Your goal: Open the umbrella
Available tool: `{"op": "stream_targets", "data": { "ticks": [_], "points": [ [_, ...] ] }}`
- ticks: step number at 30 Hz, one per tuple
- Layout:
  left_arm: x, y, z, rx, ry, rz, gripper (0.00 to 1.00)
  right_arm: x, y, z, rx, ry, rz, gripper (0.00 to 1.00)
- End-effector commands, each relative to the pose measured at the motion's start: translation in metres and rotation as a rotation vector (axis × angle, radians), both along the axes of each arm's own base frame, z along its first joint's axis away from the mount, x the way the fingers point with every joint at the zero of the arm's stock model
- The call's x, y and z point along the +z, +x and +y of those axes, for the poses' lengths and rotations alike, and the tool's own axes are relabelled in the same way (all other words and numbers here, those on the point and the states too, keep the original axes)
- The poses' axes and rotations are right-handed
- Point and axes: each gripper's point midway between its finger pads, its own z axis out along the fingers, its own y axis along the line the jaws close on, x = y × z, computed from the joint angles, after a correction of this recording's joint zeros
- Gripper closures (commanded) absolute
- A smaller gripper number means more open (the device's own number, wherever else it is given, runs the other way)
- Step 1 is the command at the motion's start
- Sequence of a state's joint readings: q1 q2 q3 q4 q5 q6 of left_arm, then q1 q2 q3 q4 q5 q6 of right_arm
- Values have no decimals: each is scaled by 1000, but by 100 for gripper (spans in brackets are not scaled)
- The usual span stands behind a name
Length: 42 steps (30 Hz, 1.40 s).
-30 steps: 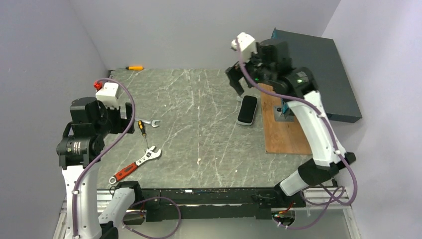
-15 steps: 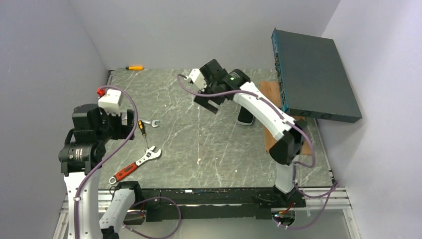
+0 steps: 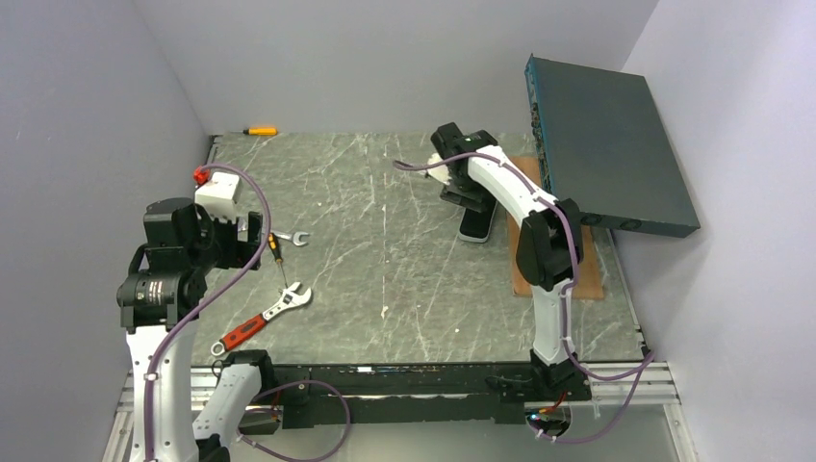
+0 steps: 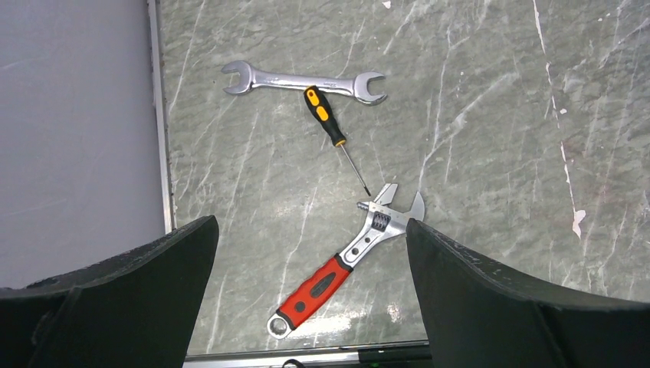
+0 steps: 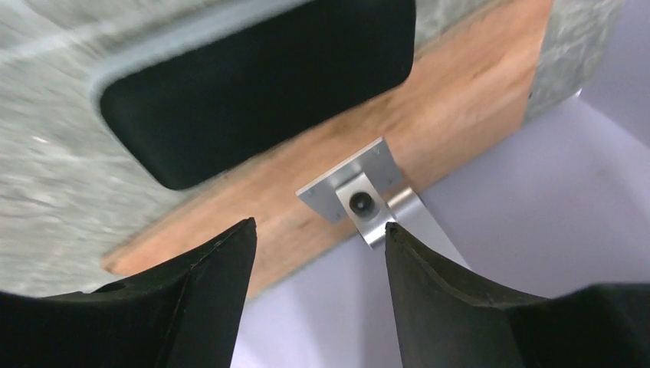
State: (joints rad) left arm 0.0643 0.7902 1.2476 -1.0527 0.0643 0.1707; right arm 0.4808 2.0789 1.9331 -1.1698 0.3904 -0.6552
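R end effector [image 5: 318, 230] part-open, empty, hovering over folded umbrella [image 3: 478, 229], which lies on counter [image 3: 385, 269] against wood board [image 5: 460, 100]. L end effector [image 4: 306, 230] wide open, empty. Tip: centre jaws across bundle's narrow width, descend square.

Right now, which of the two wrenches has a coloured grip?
The adjustable wrench: its handle is red. The double open-end wrench, lying beyond it, is bare silver metal from end to end.
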Motion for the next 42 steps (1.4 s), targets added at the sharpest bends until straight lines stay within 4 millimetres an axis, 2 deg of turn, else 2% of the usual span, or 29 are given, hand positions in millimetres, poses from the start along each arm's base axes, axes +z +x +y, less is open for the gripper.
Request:
{"op": "stream_targets", "data": {
  "ticks": [1, 5, 9, 15, 19, 23, 27, 30, 32, 37, 40, 42],
  "points": [
    [11, 8, 0, -4, 3, -61, 2, -11, -3, -51, 43, -206, 87, 36],
    [12, 11, 1, 5, -3, -66, 2, -33, 0, -79, 27, -253, 150, 38],
    [15, 13, -3, -15, -14, -74, 2, -52, 5, -86, 58, -249, 160, 41],
    [19, 15, -7, -28, -30, -81, 2, -83, 5, -80, 101, -205, 164, 41],
    [21, 13, -12, -46, -49, -92, 2, -94, 11, -62, 167, -106, 136, 41],
    [18, 12, -18, -74, -71, -107, 2, -100, 12, -29, 240, 11, 158, 41],
    [18, 9, -33, -127, -136, -153, 2, -97, 16, 29, 356, 167, 145, 40],
    [20, 9, -38, -149, -147, -215, 2, -99, 8, 73, 520, 218, 147, 39],
    [17, 10, -36, -132, -152, -208, 2, -102, -2, 101, 637, 270, 169, 38],
    [3, 15, -31, -75, -178, -131, 2, -105, -44, 162, 926, 339, 221, 38],
    [-4, 17, -38, -97, -213, -84, 2, -93, -62, 191, 1047, 374, 142, 38],
    [-14, 16, -46, -111, -267, 9, 2, -75, -68, 203, 1050, 442, 89, 37]
  ]
}}
